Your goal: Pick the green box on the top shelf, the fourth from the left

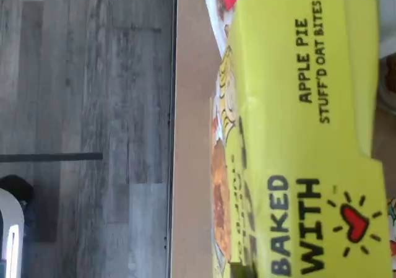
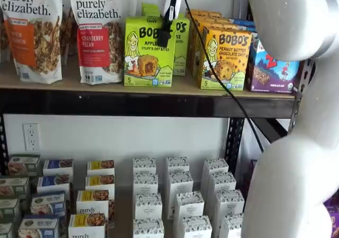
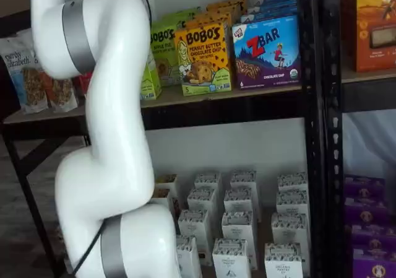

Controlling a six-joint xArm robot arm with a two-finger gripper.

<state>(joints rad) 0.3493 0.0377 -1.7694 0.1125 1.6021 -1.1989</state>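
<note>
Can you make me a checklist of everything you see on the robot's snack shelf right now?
Surface: the top shelf is a tan board with a black front beam.
Job's things: the green box, an apple pie Bobo's, stands upright at the shelf's front edge; the wrist view shows its lid close up.
Clutter: granola bags on one side, a yellow-orange Bobo's box and a Zbar box on the other; small white boxes stand lower down.
Grippers: the gripper hangs in front of the green box's top; fingers seen side-on, so open or shut cannot be told.
Cables: a black cable trails from the gripper across the boxes.
Surroundings: white wall with an outlet; grey plank floor.
</note>
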